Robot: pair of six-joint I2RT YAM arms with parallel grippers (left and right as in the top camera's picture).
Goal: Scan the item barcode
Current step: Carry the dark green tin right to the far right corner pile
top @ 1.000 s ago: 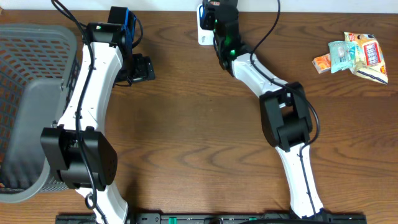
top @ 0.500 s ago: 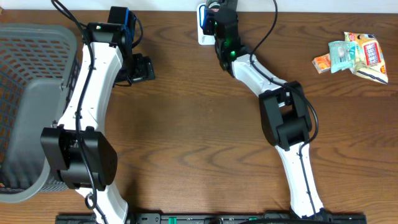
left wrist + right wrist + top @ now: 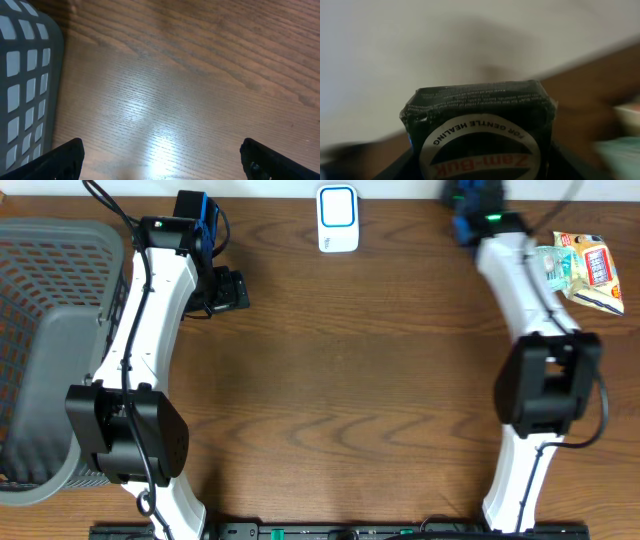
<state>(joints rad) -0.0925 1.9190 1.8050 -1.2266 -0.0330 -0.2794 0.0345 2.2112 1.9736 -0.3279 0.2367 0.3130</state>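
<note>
Seen from overhead, the right gripper sits at about one o'clock near the far edge of the brown wooden table. Its jaws grip a small dark box with a round Zam-Buk label, which fills the blurred right wrist view. The flat white, blue-trimmed barcode scanner lies apart from the box at twelve o'clock, and a pile of colourful snack packets lies at two o'clock. The left gripper, jaws spread wide and empty, hovers over bare wood at ten o'clock, beside the grey plastic lattice basket at nine o'clock.
</note>
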